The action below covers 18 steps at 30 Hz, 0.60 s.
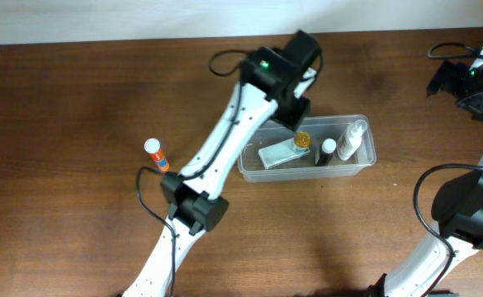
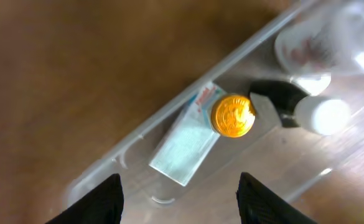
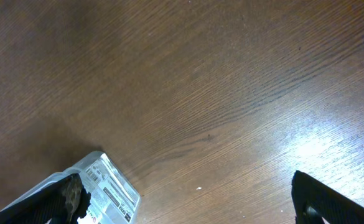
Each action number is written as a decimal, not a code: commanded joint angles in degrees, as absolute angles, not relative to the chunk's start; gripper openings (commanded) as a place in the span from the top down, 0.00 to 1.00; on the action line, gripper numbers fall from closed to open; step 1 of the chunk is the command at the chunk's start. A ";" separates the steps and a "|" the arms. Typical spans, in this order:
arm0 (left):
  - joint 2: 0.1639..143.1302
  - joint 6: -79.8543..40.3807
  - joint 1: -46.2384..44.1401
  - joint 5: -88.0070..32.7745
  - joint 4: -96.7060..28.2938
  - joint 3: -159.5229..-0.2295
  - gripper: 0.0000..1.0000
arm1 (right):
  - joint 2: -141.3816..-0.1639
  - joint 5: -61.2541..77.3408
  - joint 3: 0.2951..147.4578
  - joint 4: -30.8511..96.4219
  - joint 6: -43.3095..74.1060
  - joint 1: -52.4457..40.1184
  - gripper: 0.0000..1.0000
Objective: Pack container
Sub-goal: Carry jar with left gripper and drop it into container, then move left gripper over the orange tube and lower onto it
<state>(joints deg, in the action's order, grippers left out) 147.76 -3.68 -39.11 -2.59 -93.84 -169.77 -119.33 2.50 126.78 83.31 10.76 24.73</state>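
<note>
The clear container [image 1: 366, 162] stands right of the table's middle. Inside lie a pale flat box [image 1: 277, 154], a gold-capped item [image 1: 302, 139], a black bottle with a white cap [image 1: 327, 151] and a white bottle [image 1: 350, 140]. My left gripper [image 1: 297, 115] hangs over the container's back left part. In the left wrist view it [image 2: 182, 208] is open with nothing between its fingers, above the box [image 2: 185, 144] and the gold cap [image 2: 233, 115]. My right gripper [image 3: 194, 202] is wide open over bare wood at the far right [image 1: 456, 81].
A small orange bottle with a white cap [image 1: 155, 154] stands on the table left of the left arm. A clear plastic corner with a printed label [image 3: 110, 186] shows by the right gripper's left finger. A dark cable [image 1: 224, 62] loops behind the left arm.
</note>
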 commanded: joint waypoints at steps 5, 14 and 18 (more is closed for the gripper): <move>141.49 -3.01 -34.17 -0.64 -96.71 -179.83 0.30 | -119.55 2.39 126.74 83.29 11.44 24.77 0.02; 130.82 -3.01 -24.49 -0.64 -96.71 -175.37 0.30 | -119.55 2.39 126.74 83.29 11.44 24.77 0.02; 125.91 -3.03 -20.58 -0.67 -96.71 -165.53 0.30 | -119.55 2.39 126.74 83.29 11.44 24.77 0.02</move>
<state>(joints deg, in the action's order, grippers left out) 129.95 -3.49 -23.16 -1.08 -96.47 -172.42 -119.33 2.48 126.78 83.31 10.76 24.73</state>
